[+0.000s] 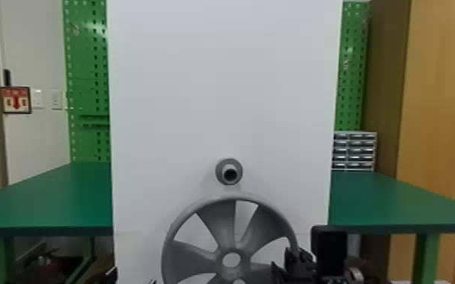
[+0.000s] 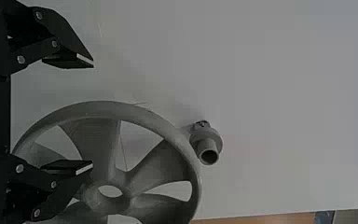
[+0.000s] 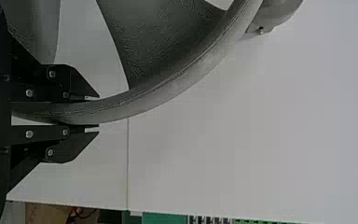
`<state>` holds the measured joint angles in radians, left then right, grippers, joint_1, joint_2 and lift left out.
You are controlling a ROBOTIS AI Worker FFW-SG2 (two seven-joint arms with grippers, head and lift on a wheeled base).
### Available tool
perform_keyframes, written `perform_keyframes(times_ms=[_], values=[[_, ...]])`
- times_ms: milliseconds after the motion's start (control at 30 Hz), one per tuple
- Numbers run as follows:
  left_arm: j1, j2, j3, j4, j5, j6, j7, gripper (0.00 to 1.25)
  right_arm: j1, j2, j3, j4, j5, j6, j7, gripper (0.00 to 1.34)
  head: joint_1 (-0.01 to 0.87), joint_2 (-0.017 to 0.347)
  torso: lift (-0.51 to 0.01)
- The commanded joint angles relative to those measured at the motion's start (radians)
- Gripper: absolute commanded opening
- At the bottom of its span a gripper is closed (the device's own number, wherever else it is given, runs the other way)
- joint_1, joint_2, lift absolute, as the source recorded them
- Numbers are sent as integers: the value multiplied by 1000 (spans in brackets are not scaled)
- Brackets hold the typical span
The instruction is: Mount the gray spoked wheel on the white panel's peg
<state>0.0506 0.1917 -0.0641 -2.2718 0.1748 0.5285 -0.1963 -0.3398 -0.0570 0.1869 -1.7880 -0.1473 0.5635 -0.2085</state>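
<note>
Pads of the right gripper [image 3: 98, 114] pinch the rim [image 3: 168, 88] of the gray spoked wheel [image 1: 219, 226], likely to leave its hub [image 1: 231, 272] free. Near the wheel, the left gripper [image 2: 92, 114] has fingers spread, perhaps for steadying. Beyond, the peg [image 1: 229, 168] juts from the white panel [image 1: 223, 83], above the wheel.

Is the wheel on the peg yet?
No, the wheel is off the peg: the peg sticks out bare above it, and the right gripper grips its rim.

Right hand [image 1: 281, 258] clamped on gray spoked wheel [image 3: 168, 83] rim; peg [image 3: 279, 13] beyond rim; white panel [image 3: 242, 140] behind.
</note>
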Motion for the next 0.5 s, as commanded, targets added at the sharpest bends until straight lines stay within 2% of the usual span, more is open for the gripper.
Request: perform_keyframes(times_ms=[0,300,467], values=[[2,0,1,0,0,2,0,767,-39,2,31,-1,-5,19,0,157,123,-8,-406],[0,2,-3,0,3,10,1,767,-102,31,60,-53,9,76,-2,157,123,-8,-406],[-2,3,-10,0,3,16,1,767,-131,31,69,-82,20,99,-2,157,123,-8,-406]])
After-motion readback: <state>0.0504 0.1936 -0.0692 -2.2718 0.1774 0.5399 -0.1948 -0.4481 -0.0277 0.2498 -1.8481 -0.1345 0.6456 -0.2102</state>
